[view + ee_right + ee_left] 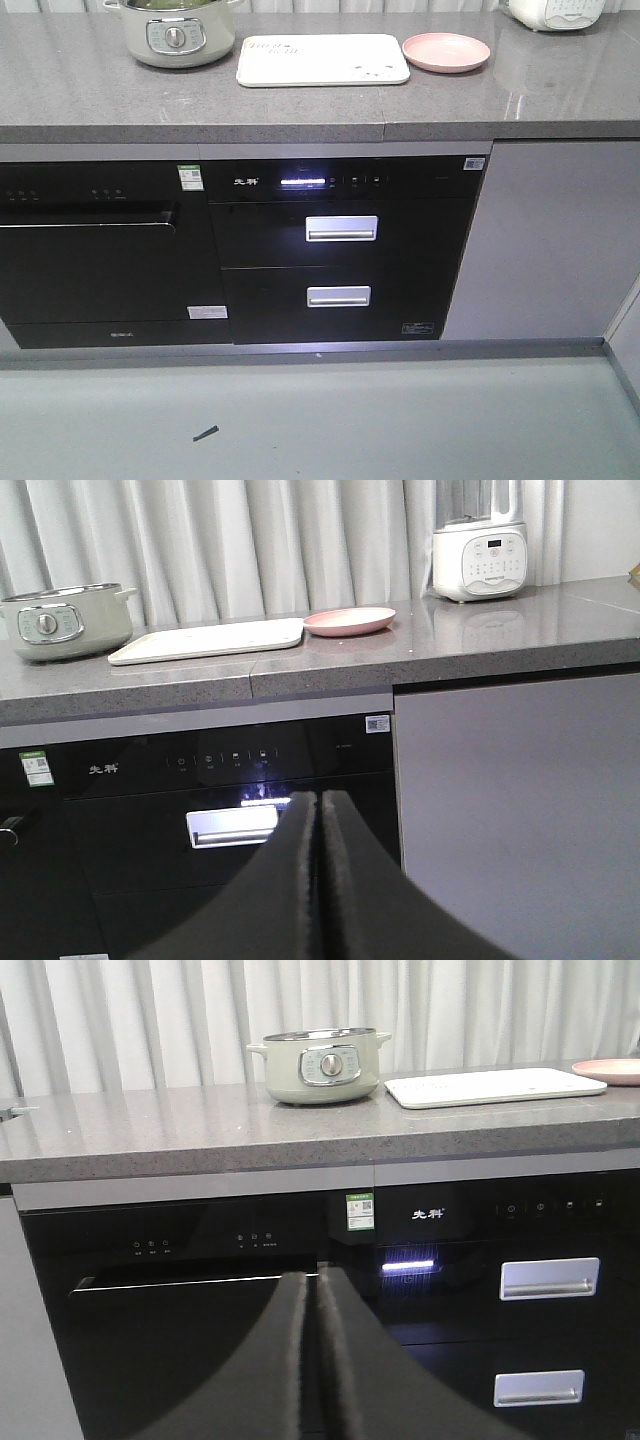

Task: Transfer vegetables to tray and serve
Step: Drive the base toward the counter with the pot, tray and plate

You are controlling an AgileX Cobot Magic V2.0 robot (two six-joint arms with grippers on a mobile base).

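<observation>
The cream tray (322,58) lies flat on the grey counter, also seen in the left wrist view (495,1087) and the right wrist view (205,640); nothing lies on it. The vegetables are hidden; only a sliver of green shows inside the pale green pot (178,35) at the top edge of the front view. My left gripper (316,1272) is shut and empty, held above counter height in front of the black oven door. My right gripper (317,795) is likewise shut and empty, before the drawer unit. Neither gripper appears in the front view.
A round pink plate (446,50) sits right of the tray. A white blender base (478,555) stands further right. The counter's front edge (300,130) overhangs black appliances with silver drawer handles (341,228). A small dark scrap (205,433) lies on the floor.
</observation>
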